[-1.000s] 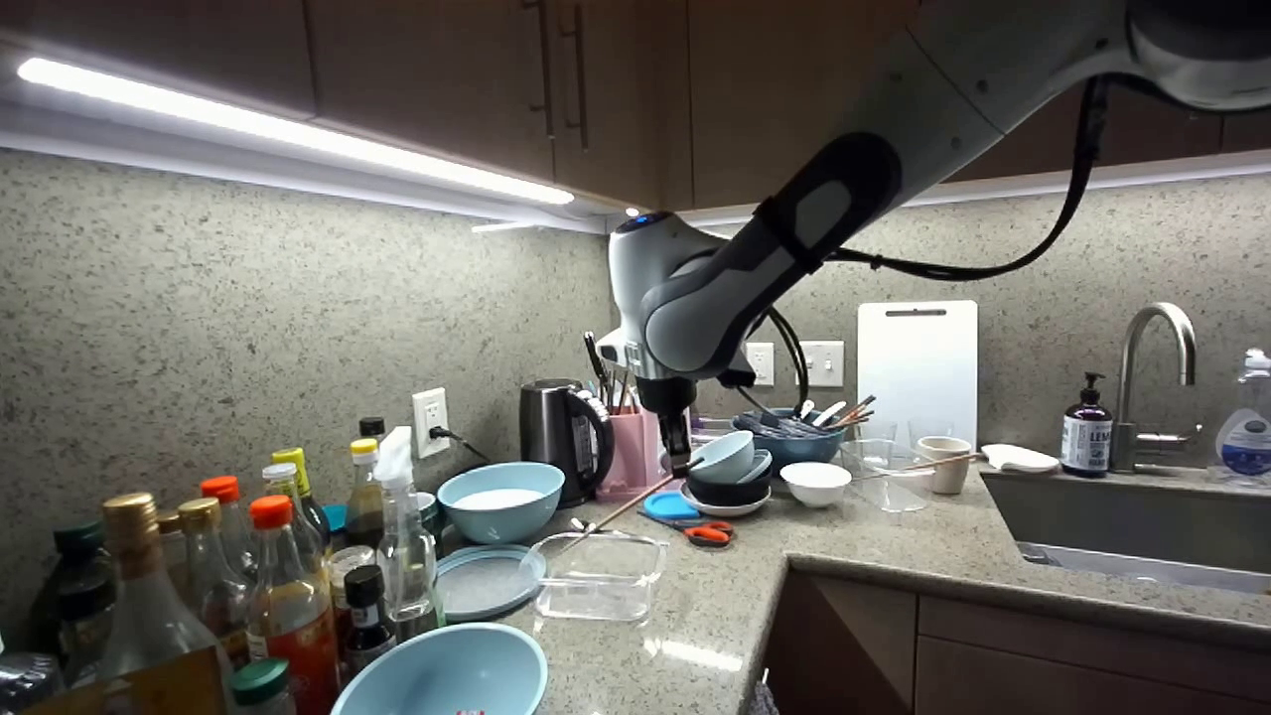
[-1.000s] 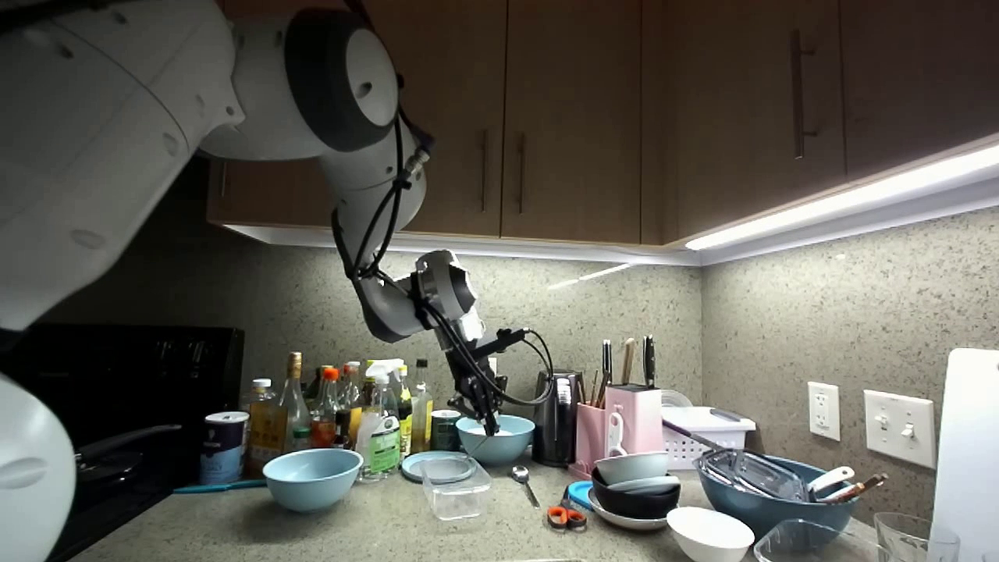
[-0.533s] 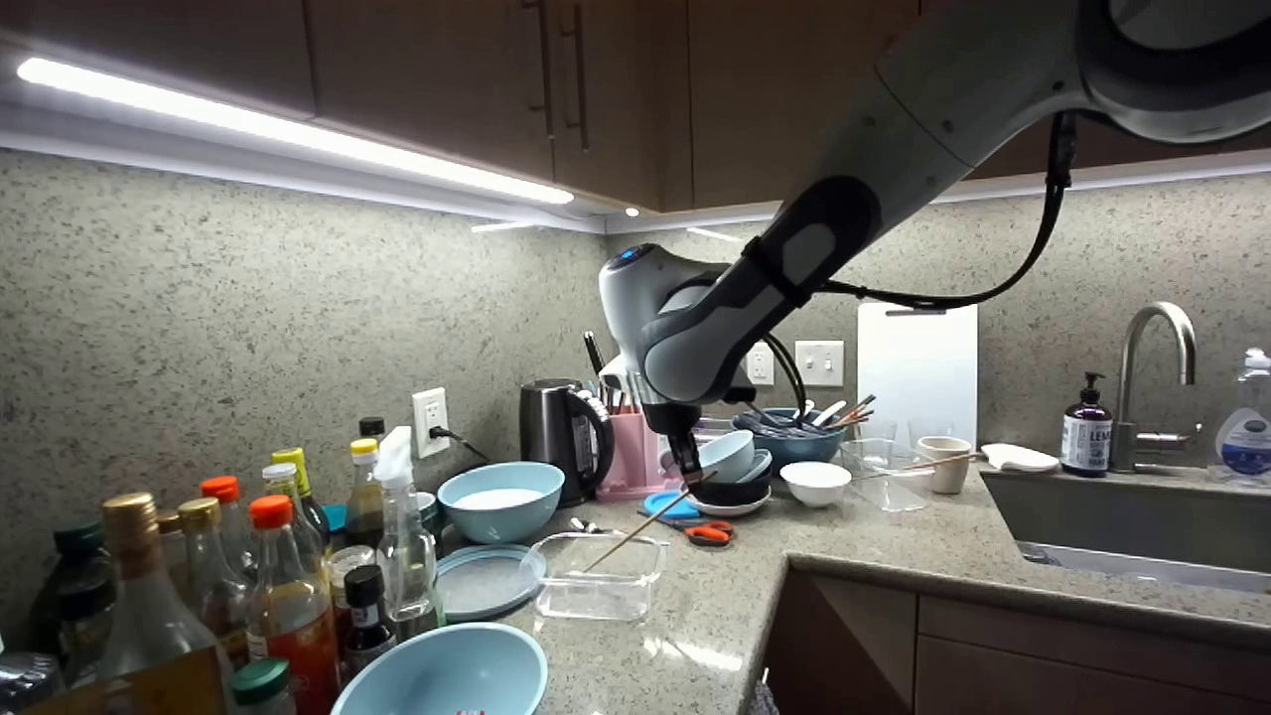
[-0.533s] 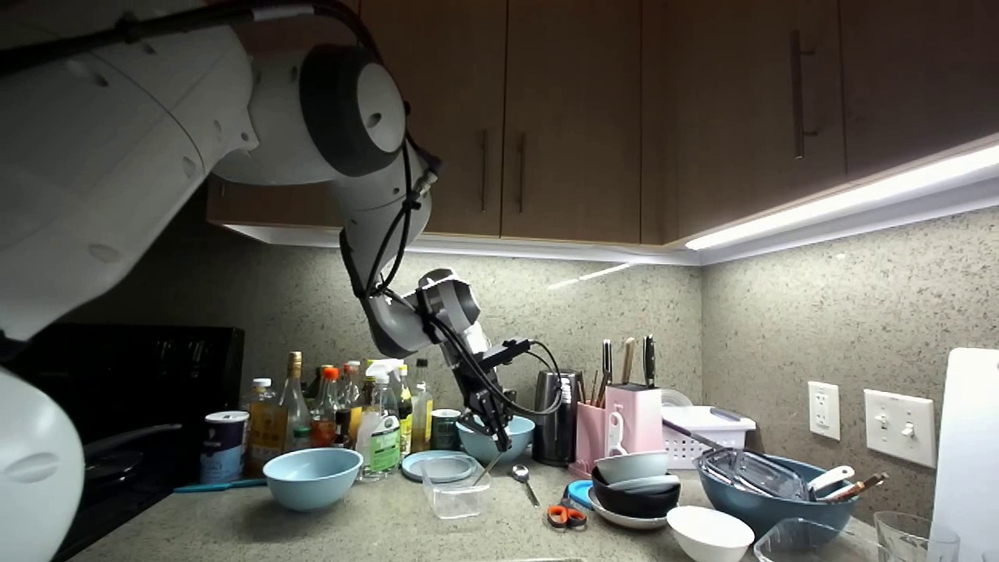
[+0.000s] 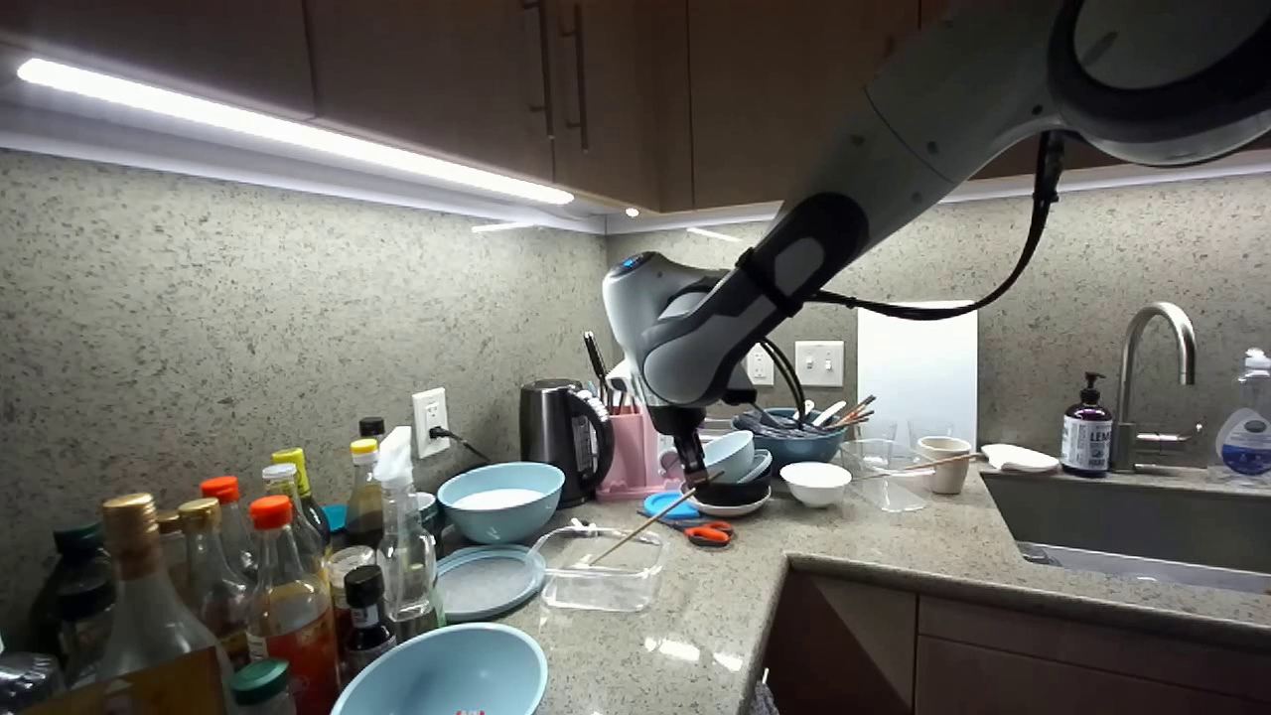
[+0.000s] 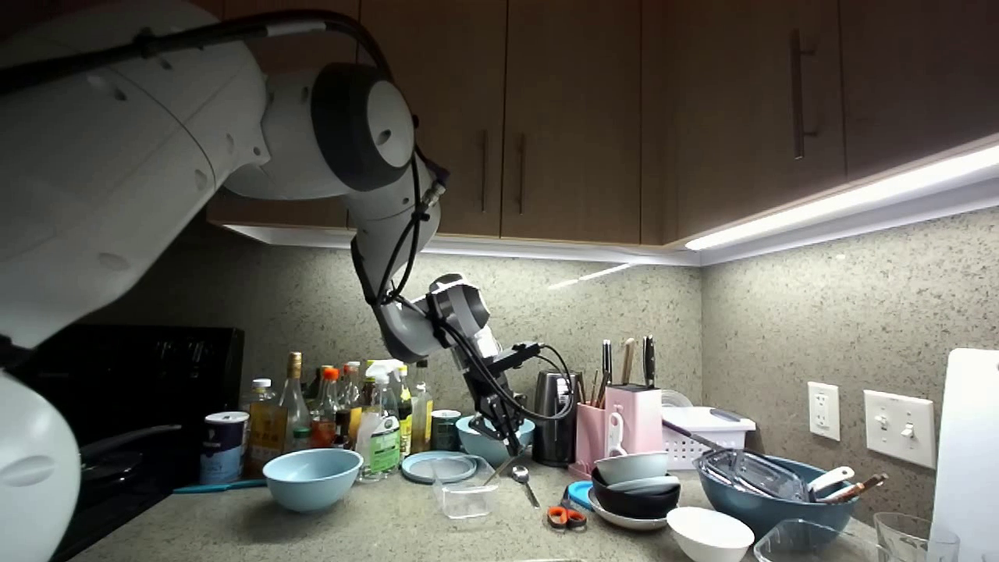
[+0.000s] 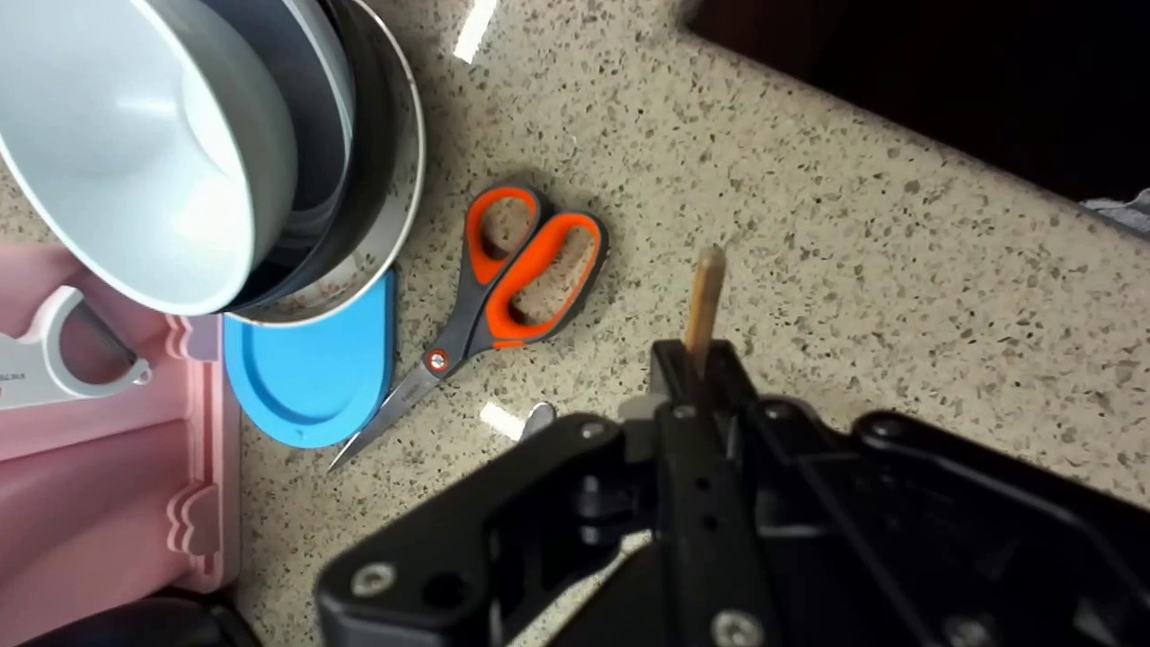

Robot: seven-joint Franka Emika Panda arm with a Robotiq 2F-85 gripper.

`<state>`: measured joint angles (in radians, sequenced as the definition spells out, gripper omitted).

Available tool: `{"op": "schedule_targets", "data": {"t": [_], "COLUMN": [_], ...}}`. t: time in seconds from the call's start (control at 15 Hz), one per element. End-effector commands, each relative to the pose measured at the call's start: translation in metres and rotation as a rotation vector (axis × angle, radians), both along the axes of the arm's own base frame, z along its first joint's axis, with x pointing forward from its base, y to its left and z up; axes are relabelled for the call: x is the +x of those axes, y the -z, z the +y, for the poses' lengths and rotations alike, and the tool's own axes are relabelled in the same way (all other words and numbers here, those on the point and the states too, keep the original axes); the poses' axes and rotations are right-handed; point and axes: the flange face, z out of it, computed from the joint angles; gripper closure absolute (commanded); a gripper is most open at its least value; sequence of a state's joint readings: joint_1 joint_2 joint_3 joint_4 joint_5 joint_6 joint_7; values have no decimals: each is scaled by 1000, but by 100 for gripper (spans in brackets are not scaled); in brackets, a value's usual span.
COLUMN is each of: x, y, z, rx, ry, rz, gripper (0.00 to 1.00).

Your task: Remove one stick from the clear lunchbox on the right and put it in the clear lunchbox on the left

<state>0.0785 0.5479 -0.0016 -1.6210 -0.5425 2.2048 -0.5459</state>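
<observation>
Nearer, clear left lunchbox [image 5: 596, 594]: stick [image 7: 705, 305] slants down toward it in both exterior views, lower end seemingly inside; touching bottom or not, can't tell. Gripper [image 5: 698, 478] pinches it near the upper end, jaws drawn together. Farther, clear right lunchbox [image 5: 901, 497]. Removal and carry look done; lowering, release, withdrawal remain.

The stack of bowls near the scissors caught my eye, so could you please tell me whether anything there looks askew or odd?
Yes: the top pale bowl sits askew, its rim tipped to one side in an exterior view instead of level over the black bowl. The plate underneath also has brownish marks, perhaps food residue.
</observation>
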Motion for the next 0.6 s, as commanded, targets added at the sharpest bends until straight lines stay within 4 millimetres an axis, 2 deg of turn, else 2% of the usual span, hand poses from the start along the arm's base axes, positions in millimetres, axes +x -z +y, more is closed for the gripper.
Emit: {"op": "schedule_targets", "data": {"t": [0.0,0.53], "x": [8,17], "y": [8,19], "z": [-4,12], "rx": [21,104], "ry": [36,29], "rz": [9,38], "gripper": [97,96]}}
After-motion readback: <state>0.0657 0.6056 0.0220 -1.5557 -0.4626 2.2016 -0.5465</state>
